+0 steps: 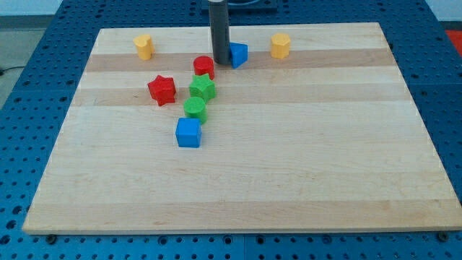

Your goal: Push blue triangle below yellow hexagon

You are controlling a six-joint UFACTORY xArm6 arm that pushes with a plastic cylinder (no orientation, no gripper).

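Tip (219, 66) of jawless dark rod touching small blue plastic triangle (238, 54) from view's left; best pushed rightward, stopping beneath yellow plastic hexagon (281, 45).

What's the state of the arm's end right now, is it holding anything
No gripper here: my tip holds nothing. It sits right beside the blue triangle, on that block's left in the view, with the red block on its other side.

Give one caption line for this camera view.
My tip touches the blue triangle, left of the yellow hexagon.
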